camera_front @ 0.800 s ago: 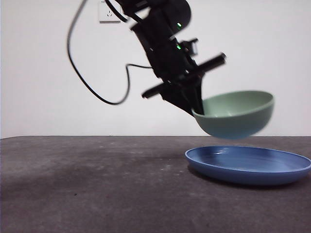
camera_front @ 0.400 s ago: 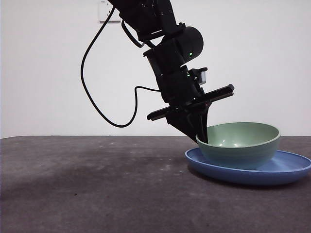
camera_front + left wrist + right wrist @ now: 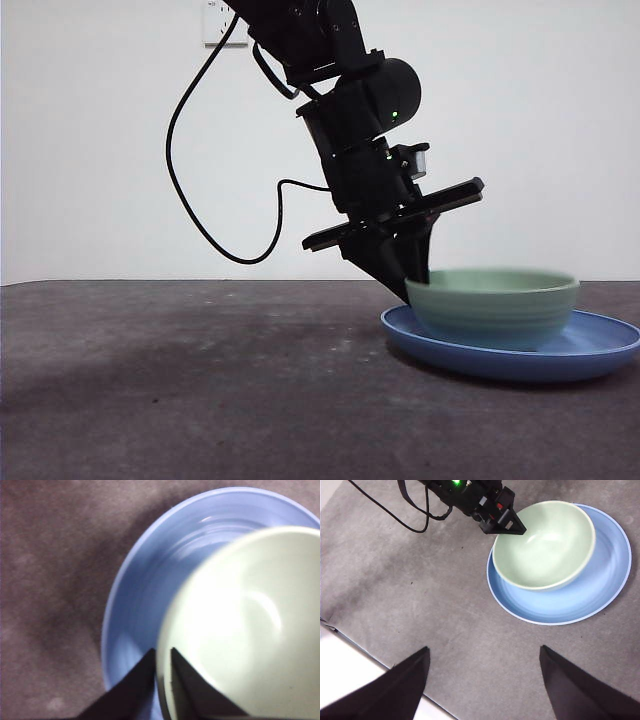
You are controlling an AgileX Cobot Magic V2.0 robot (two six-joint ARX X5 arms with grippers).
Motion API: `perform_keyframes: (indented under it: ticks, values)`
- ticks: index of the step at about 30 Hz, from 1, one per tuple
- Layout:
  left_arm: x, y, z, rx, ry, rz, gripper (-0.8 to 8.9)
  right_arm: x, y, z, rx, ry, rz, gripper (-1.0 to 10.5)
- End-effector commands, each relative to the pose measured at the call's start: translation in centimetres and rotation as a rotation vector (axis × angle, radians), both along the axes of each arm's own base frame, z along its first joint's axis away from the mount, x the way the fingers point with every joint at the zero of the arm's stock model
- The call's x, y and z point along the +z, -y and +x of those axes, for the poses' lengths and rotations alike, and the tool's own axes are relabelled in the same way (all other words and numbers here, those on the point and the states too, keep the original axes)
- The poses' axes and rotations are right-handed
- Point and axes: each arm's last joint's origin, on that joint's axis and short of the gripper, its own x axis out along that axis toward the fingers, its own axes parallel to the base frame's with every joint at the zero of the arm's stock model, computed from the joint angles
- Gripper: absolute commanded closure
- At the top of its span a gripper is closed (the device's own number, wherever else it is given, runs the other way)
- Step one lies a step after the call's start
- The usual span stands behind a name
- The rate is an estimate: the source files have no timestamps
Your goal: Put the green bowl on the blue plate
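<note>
The green bowl (image 3: 493, 307) sits inside the blue plate (image 3: 600, 352), off-centre: in the right wrist view it crowds the plate's rim at about 10 o'clock and leaves a wide blue crescent bare from 3 to 6 o'clock. The left end effector (image 3: 161, 666) has its jaws narrowly set astride the bowl's rim, one jaw outside the wall and one inside; whether they press the rim or stand just clear of it cannot be told. In the front view the bowl looks smeared, so it may not be fully settled.

Judged from this, the step in hand is the set-down and release. The next move calls for the jaws to part enough to clear the rim, then a lift away from the bowl without catching the wall and dragging or tipping the bowl on the glossy plate.

The bowl stands upright, mouth open toward 12 o'clock in the front view, rim close to level. Being round, it has no long axis across the tabletop (image 3: 420, 590); its only axis runs vertically through its centre.

The right end effector (image 3: 485, 672) hovers well apart from the plate, its jaws spread wide and holding nothing.
</note>
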Motion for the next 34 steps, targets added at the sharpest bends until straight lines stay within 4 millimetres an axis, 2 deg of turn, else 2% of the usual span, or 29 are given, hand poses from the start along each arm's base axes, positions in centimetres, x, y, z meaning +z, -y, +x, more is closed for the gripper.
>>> perform_keyframes:
  ticks: [1, 6, 11, 16, 20, 27, 30, 34]
  values:
    - [-0.6, 1.2, -0.1, -0.029, 0.012, -0.003, 6.23, 0.5, 0.0, 0.1, -0.004, 0.016, 0.008, 6.0]
    - [-0.5, 1.3, -0.2, -0.033, 0.011, -0.003, 5.94, 0.5, 0.0, 0.1, -0.004, 0.016, 0.007, 6.0]
    - [1.0, 0.7, -0.3, -0.026, 0.028, -0.018, 5.91, 0.5, 0.0, 0.1, -0.004, 0.016, 0.007, 6.0]
    - [4.9, -1.1, -0.1, -0.002, 0.089, -0.066, 5.90, 0.5, 0.0, 0.1, -0.004, 0.016, 0.007, 6.0]
    - [8.9, -3.5, -0.3, 0.022, 0.148, -0.104, 5.90, 0.5, 0.0, 0.1, -0.005, 0.017, 0.006, 6.0]
    - [16.6, -9.0, -2.0, 0.095, 0.263, -0.182, 5.86, 0.5, 0.0, 0.1, -0.024, 0.018, -0.014, 6.0]
    - [18.9, -11.2, -3.3, 0.110, 0.303, -0.196, 5.86, 0.5, 0.0, 0.1, -0.024, 0.017, -0.014, 6.0]
    - [20.0, -13.8, -5.3, 0.113, 0.310, -0.170, 5.86, 0.5, 0.0, 0.1, -0.024, 0.018, -0.014, 6.0]
